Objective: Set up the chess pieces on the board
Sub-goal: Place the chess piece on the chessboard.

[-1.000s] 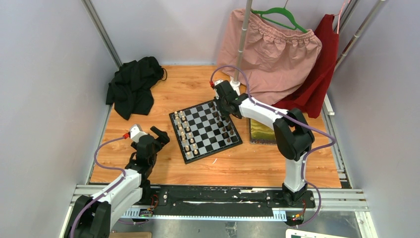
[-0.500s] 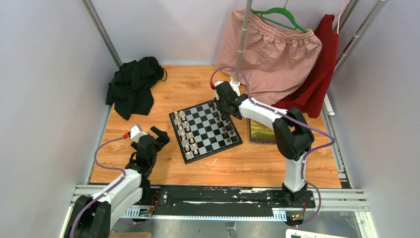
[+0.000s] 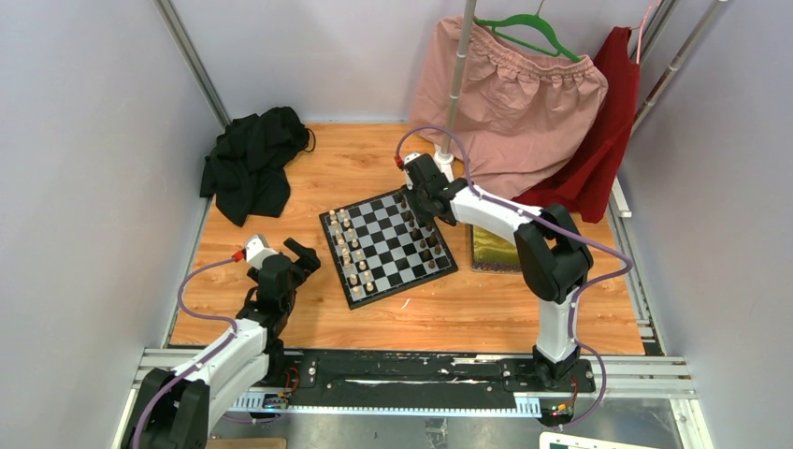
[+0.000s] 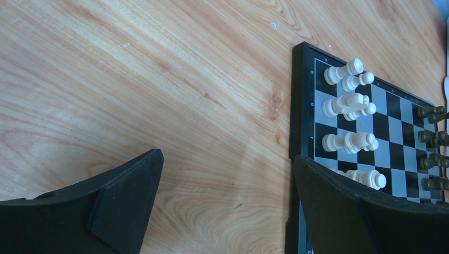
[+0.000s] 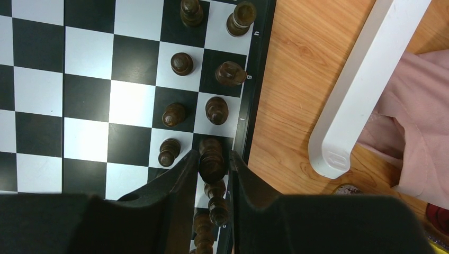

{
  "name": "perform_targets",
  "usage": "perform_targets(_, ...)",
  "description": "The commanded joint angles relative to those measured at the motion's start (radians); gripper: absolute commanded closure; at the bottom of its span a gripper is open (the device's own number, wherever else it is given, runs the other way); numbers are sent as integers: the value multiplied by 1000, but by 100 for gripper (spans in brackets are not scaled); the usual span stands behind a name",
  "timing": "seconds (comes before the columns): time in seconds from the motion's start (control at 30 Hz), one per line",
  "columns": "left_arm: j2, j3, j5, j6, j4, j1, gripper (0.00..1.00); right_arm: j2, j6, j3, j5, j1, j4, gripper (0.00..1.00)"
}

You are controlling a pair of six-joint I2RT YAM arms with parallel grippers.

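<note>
The board (image 3: 393, 251) lies mid-table, cream chess pieces (image 4: 347, 103) along its left side and dark ones along its right, where the right gripper (image 5: 212, 155) stands narrow around one dark piece (image 5: 212, 164), grip unclear, while the left gripper (image 4: 227, 203) gapes wide over the table (image 4: 159, 79) near-left of it.

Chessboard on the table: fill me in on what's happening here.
The right tool is down at the far right edge of the board. Its fingers closely flank one dark chess piece in the edge row, next to the other dark pieces standing there. Whether it actually clamps the piece cannot be told. The white pieces line the board's opposite side. The left tool hangs wide open over the wooden table beside the board, holding nothing.
</note>
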Motion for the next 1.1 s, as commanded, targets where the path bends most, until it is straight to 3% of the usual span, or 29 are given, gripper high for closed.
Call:
perform_targets(0.0,10,14,4,-3,31,3,0,-15,-19,-5,5,17,-1,68)
perform_targets(0.73,12,14,5,-2,31,3,0,-97,-25,29,48,39,-51,62)
perform_targets(0.93,11,13,4,-2,31,3,0,-212,12,-20,128,40,-43,61)
perform_targets(1.07,12,13,5,-4,31,3,0,-313,48,-80,261,39,-40,59)
